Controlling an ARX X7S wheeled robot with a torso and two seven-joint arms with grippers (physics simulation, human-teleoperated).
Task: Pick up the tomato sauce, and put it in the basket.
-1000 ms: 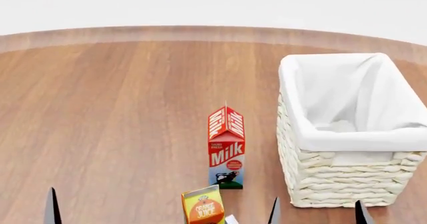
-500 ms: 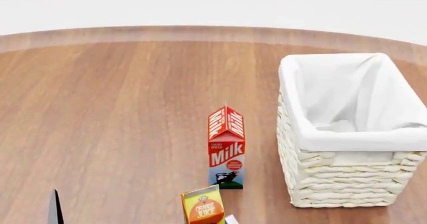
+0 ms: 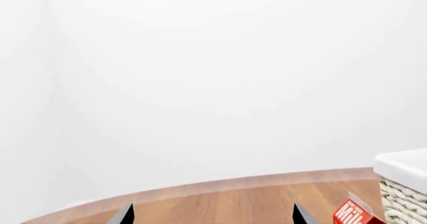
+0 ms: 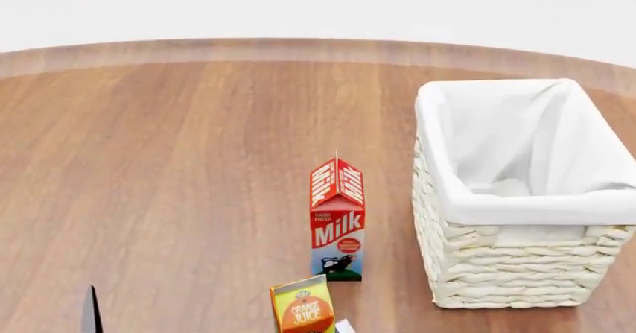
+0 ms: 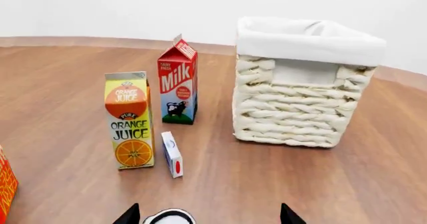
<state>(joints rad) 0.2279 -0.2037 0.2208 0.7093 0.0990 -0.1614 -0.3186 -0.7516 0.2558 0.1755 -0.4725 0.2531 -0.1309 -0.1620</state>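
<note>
since the earlier head view, the right gripper has left that view and the left fingertip (image 4: 91, 311) sits lower.

basket (image 5: 303, 81): landmark, on the wooden table (image 4: 179, 169). milk carton (image 5: 177, 81) is just beside it; orange juice carton (image 5: 129, 119) and small white box (image 5: 172, 154) are farther from it.

tomato sauce (image 5: 170, 216): only a white rim shows, between the right gripper (image 5: 208, 215) fingertips, well apart from the basket.

risk, as a judgement: a skewed descent could tip the can or strike the small box.

right jaws stand wide open, holding nothing. left gripper (image 3: 212, 215) points level, jaws wide open, empty.

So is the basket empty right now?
Apparently empty: the head view into the basket shows only white liner, though the near wall hides part of the floor.
</note>
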